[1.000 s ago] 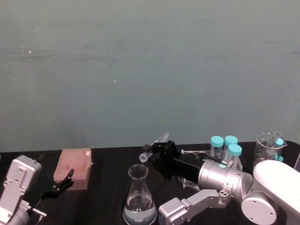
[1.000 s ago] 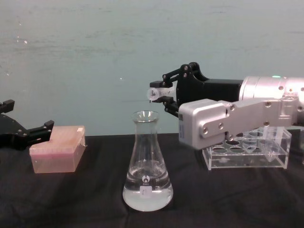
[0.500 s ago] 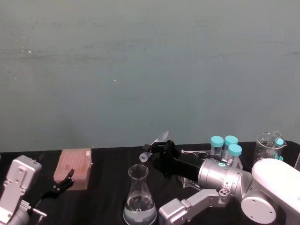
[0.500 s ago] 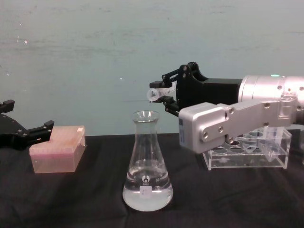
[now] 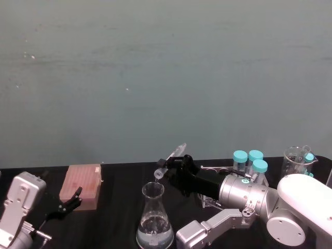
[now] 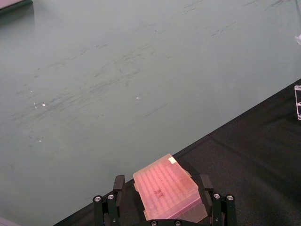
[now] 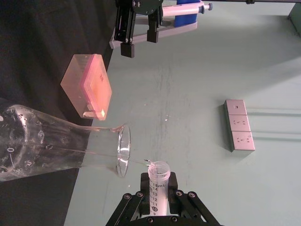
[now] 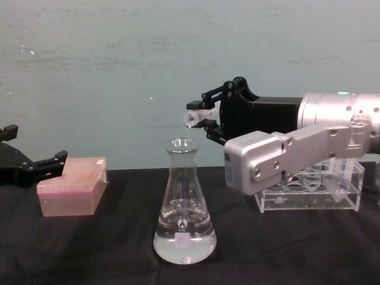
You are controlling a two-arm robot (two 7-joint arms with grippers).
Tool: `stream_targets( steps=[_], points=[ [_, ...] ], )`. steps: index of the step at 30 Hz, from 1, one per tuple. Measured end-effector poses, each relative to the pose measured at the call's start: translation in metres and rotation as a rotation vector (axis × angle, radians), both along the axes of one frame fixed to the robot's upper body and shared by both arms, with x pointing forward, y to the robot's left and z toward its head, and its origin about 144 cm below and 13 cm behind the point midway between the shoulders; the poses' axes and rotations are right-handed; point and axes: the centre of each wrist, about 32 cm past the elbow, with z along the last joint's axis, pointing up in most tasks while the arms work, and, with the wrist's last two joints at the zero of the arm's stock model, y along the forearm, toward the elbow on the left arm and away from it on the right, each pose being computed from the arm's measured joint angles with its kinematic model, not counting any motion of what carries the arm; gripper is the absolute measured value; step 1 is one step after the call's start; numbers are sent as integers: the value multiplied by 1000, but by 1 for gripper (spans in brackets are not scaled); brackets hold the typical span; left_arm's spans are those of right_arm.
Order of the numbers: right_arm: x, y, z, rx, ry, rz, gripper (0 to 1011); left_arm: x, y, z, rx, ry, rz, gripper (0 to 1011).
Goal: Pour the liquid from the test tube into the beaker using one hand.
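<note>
1. Right gripper (image 8: 199,116): clamps tube (image 7: 157,181) on its barrel, mouth tipped just above beaker (image 8: 184,196) rim.
2. Likely light, slick plastic; best held mid-barrel, clear of mouth.
3. Holds liquid (image 8: 184,244) pooled in beaker's base.
4. Reaches in level from right, wrist rolled.
5. Left gripper (image 5: 65,205): parked, fingers spread, near pink box (image 8: 71,185).

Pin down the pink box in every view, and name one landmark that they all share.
Head view: pink box at lower left, on the black table.
Chest view: at left, on the table.
Left wrist view: just ahead of the left gripper, box at.
Right wrist view: past the beaker, box at.
Shared landmark: the open left gripper next to the box.
</note>
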Motion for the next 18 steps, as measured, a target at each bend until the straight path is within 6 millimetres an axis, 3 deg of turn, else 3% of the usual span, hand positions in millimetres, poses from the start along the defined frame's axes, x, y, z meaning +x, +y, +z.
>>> stream_targets(
  steps=[18],
  points=[
    [2, -2, 2, -35, -27, 12, 213, 0, 0, 0, 0, 0, 0, 1000]
  ],
)
